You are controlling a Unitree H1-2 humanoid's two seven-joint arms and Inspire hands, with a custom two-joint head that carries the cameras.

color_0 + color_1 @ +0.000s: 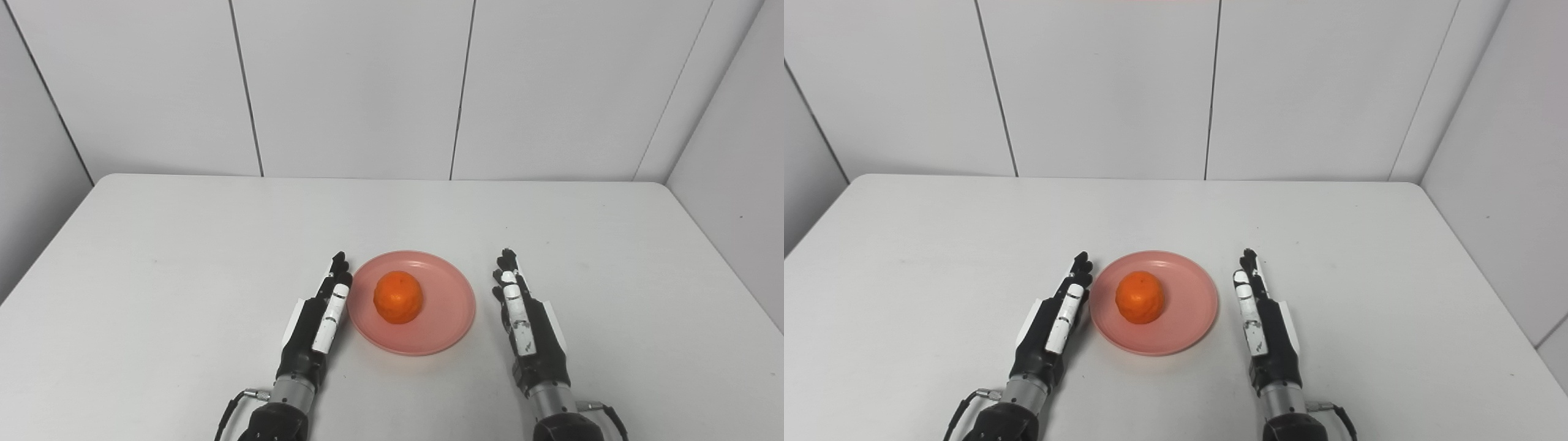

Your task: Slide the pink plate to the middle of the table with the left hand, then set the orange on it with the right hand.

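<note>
Left robot hand [321, 318] — outstretched, empty.

The orange [398, 296] was seen resting on the pink plate [450, 315] near the middle of the white counter [184, 257]. The left hand [318, 321] was held just beside the plate's left rim, fingers [335, 303] straight; the right hand [525, 321] was held empty, slightly apart on the right.

Black left hand [321, 321] and right hand [527, 324], white finger plates, silver wrists, black cables.
</note>
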